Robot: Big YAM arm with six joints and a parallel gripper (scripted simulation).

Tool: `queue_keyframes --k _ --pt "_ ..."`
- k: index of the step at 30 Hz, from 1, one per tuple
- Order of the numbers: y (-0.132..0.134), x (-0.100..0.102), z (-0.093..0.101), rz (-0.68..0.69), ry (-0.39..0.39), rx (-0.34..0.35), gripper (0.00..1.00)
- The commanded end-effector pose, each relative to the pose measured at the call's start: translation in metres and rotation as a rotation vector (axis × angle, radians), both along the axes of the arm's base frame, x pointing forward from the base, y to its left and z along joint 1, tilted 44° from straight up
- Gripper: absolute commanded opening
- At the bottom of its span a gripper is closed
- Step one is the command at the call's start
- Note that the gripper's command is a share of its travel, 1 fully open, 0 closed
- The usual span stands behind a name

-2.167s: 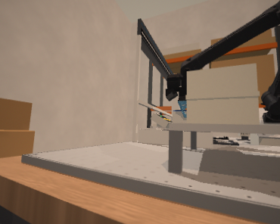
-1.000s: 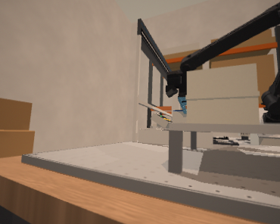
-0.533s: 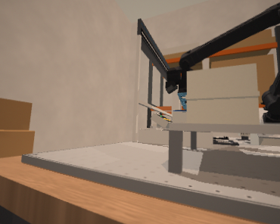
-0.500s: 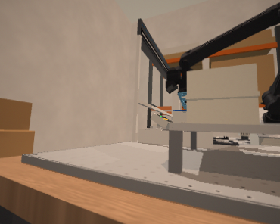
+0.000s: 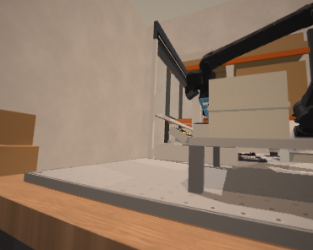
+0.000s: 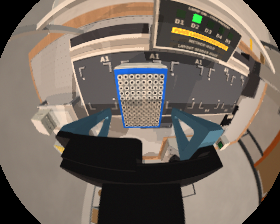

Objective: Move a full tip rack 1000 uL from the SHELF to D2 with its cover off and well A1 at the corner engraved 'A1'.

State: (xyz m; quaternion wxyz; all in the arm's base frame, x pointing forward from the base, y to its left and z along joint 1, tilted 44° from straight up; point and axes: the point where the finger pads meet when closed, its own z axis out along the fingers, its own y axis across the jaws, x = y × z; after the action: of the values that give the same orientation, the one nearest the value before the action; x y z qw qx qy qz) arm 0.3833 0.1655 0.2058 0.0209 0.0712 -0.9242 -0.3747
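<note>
Presently the gripper (image 6: 145,129) hangs above the deck with its blue fingers spread fully apart and nothing between them. Below and ahead of it, in the wrist view, a blue-framed tip rack (image 6: 141,96) sits uncovered in a deck position, its field of pale rings dense across the whole face, so it reads as full. It lies within the row of dark bays, with an engraved 'A1' mark (image 6: 153,55) just beyond its far edge. Which bay this is cannot be read with certainty, though the status panel (image 6: 199,31) shows a green light over its second label.

Judgement: the rack appears placed and released, and the step in hand is clearing away from it. To do that well, the wrist should rise straight and keep the fingers wide until they are above the rack's top edges, so no pad drags a wall and tilts the rack out of its brackets. The label size and the seating in the brackets are too small to verify here; both deserve checking before the READY key. In the exterior view the stacked boxes (image 5: 249,105) on the shelf (image 5: 260,143) hide the rack.
</note>
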Motion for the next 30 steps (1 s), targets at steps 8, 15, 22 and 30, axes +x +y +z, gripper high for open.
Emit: queue_keyframes --k 8,15,22,30 --pt "-0.017 0.014 0.029 -0.008 -0.052 0.007 1.00" --pt "-0.025 0.014 0.038 -0.008 -0.056 0.005 1.00" --pt "-0.026 0.007 0.035 0.006 -0.031 0.003 1.00" --pt "-0.041 0.016 0.051 -0.008 -0.048 0.002 1.00"
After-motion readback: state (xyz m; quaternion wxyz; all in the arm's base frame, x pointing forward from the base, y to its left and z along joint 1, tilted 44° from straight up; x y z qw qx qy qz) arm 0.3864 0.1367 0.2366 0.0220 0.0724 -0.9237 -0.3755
